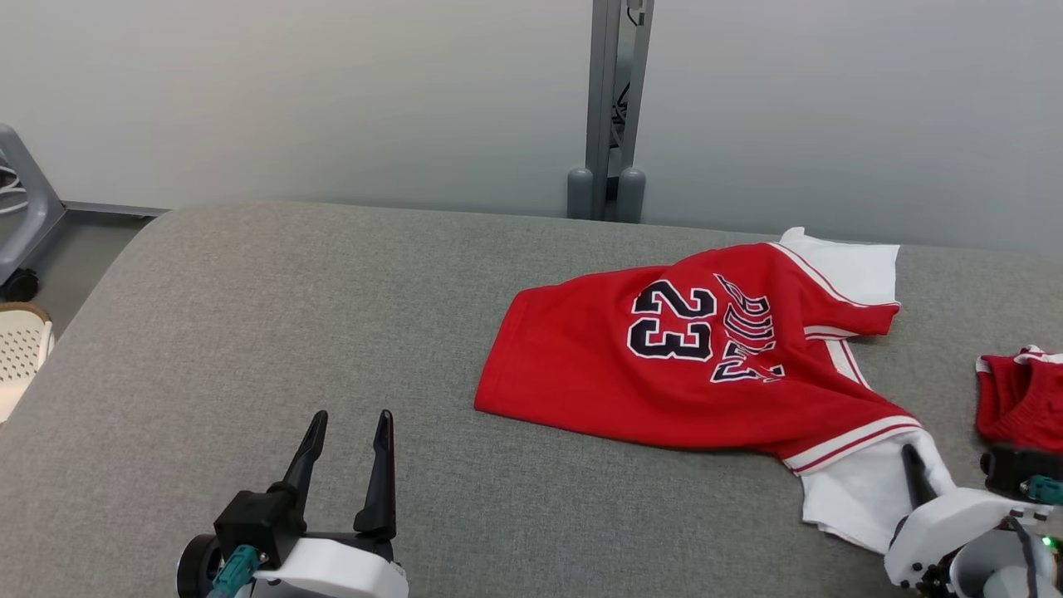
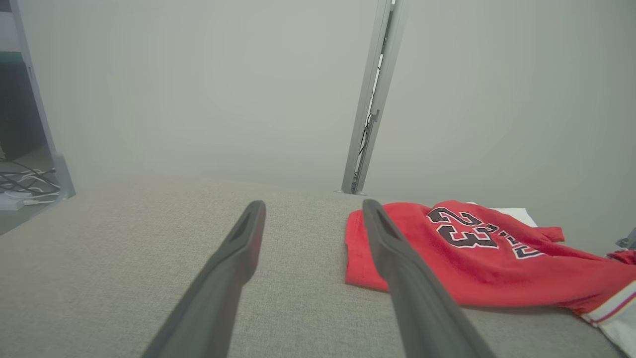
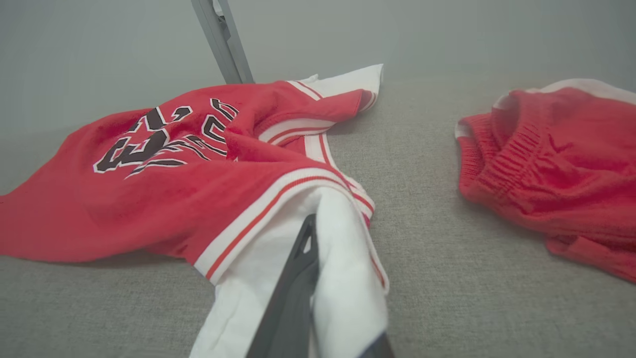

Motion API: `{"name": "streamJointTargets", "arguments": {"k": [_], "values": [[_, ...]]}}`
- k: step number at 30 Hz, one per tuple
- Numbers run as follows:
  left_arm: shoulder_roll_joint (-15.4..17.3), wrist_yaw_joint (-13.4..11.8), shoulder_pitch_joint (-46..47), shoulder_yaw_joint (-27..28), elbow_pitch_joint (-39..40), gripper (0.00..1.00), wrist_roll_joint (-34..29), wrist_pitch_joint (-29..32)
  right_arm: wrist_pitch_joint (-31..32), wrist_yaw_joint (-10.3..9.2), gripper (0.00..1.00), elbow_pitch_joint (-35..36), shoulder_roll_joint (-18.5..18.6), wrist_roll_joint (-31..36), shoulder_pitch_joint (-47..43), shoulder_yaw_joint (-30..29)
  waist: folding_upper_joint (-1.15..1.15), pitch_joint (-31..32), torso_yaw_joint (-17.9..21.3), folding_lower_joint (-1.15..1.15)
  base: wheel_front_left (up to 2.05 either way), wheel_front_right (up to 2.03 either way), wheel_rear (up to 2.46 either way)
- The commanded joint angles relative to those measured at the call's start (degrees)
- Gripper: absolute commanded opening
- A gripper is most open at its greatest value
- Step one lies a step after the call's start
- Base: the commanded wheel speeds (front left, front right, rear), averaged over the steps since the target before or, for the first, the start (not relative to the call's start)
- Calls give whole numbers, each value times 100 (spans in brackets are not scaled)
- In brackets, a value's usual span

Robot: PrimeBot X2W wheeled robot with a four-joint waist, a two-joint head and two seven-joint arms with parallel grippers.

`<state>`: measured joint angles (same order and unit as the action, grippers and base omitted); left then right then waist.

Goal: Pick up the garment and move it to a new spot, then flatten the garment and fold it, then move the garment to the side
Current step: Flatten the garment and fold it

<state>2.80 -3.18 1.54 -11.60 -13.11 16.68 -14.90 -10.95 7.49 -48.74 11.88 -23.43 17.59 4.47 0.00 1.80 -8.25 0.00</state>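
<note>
Grey desk (image 1: 249, 332) — right fingers (image 3: 298, 278) clamped on sleeve (image 3: 343, 278) of jersey (image 1: 581, 365) for lifting; left fingers (image 1: 383, 473) spread, idle, kept for flattening.

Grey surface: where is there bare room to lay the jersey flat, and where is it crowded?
The widest bare stretch of grey surface runs from its left edge to the jersey, beyond the open left gripper. A narrow strip separates jersey and red shorts. The right side is crowded: both garments, plus the right gripper closed on the white sleeve.

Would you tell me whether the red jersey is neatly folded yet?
No: the jersey lies rumpled and unfolded, one end pinched by the right gripper.
</note>
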Motion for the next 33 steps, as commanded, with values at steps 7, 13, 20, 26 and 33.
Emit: {"name": "streamJointTargets", "arguments": {"k": [7, 13, 20, 26, 33], "values": [[23, -52, -37, -5, 2, 100, 44, -21, 518, 2, 100, 167, -347, 376, -255, -193, 0, 100, 93, 0, 0, 0, 0], [21, -53, -54, 65, 31, 100, 36, -21, 541, 2, 100, 916, -476, 783, -411, -516, 0, 187, 268, 0, 0, 0, 0], [23, -78, 21, 45, 71, 100, 94, -21, 520, 2, 100, 2603, -666, 1439, -679, -805, 0, 199, 489, 0, 0, 0, 0], [20, -80, 139, 21, 41, 100, 163, -21, 296, 2, 100, 3309, -789, 1288, -937, -592, 0, 140, 633, 0, 0, 0, 0], [19, -193, 243, 90, -167, 100, 174, -20, 7, 2, 100, 3341, -799, 1136, -1177, -65, 0, 3, 850, 0, 0, 0, 0]]}}
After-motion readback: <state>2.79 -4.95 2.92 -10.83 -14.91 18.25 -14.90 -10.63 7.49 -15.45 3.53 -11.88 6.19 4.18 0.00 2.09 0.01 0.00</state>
